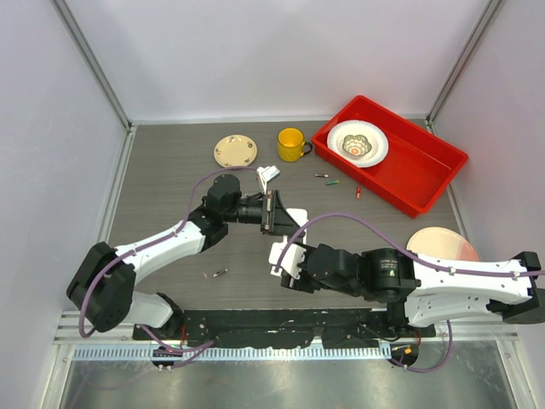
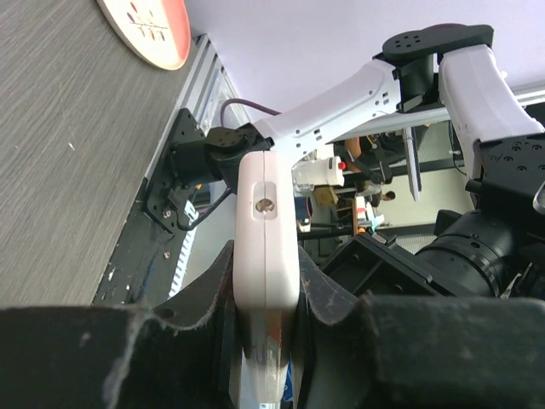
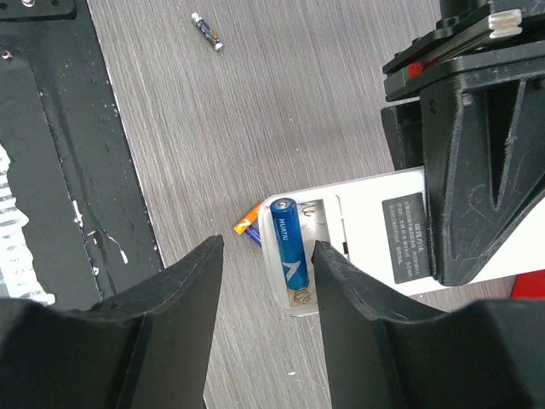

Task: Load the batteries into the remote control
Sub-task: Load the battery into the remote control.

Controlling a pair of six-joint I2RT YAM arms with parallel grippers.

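The white remote control is held in the air, back up, its battery bay open at the near end. A blue battery sits in one slot of the bay. An orange battery and a purple one poke out from under the remote's end. My left gripper is shut on the remote, seen edge-on; in the top view it grips the remote above mid table. My right gripper is open and empty, its jaws hovering either side of the bay; it shows in the top view.
A loose battery lies front left, also in the right wrist view. More batteries lie near a red tray holding a bowl. A yellow mug, small plate, white cover piece and pink plate stand around.
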